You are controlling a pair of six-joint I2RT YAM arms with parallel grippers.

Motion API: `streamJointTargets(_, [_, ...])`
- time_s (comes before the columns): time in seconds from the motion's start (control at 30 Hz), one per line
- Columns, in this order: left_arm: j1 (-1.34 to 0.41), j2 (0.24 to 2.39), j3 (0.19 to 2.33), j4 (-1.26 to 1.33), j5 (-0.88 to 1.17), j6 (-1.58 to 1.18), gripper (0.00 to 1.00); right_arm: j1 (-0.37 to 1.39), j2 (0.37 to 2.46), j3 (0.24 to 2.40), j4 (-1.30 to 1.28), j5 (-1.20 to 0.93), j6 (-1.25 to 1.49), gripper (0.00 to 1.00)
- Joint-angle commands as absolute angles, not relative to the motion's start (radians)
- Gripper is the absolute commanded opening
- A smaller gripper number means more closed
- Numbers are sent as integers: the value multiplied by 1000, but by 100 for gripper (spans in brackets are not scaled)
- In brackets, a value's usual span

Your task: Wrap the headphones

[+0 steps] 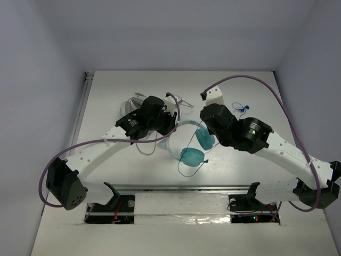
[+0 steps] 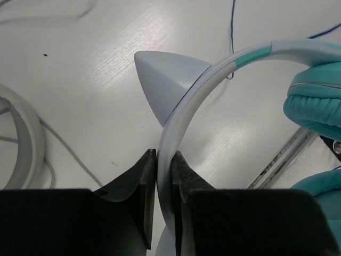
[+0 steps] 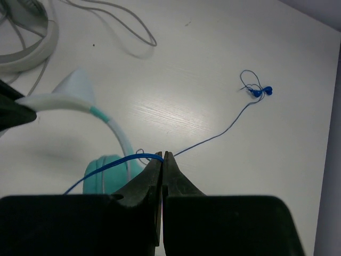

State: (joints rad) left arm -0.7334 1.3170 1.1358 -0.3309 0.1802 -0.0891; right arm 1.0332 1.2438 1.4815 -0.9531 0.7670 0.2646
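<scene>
The headphones have two round teal ear cups, a thin white headband with a grey cat-ear point, with a thin blue earbud cord across them. My left gripper is shut on the headband and holds it above the table; in the top view it is left of the cups. My right gripper is shut on the blue cord just above one teal cup. From the jaws the cord runs right across the table to its blue earbuds.
A second pair of headphones, grey-white with a cable, lies on the table at the back left, behind my left arm. Thick purple robot cables arc over both arms. A metal rail runs along the table's near edge. Walls close in the sides and back.
</scene>
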Motion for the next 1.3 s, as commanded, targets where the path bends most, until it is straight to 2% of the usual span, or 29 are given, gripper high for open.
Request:
streamJointTargets(0.0, [-736, 1284, 1167, -324, 313, -52, 0, 999, 1261, 1473, -864, 854, 238, 0])
streamJointTargets(0.4, [-680, 1246, 1167, -267, 460, -81, 0, 861, 1154, 1322, -634, 770, 291, 0])
streamJointTargets(0.63, [-569, 1180, 1150, -149, 586, -158, 0, 861, 1040, 1161, -473, 671, 388, 0])
streamJointTargets(0.87, [-471, 1150, 1158, -71, 679, -268, 0, 850, 1014, 1054, -361, 609, 439, 0])
streamJointTargets(1.07, [-462, 1147, 1210, -54, 661, -330, 0, 841, 982, 944, -203, 532, 472, 0])
streamJointTargets(1.2, [-462, 1140, 1232, -32, 640, -364, 0, 801, 966, 859, -25, 415, 466, 12])
streamJointTargets(1.27, [-462, 1137, 1241, -9, 632, -387, 0, 792, 988, 830, 17, 390, 459, 14])
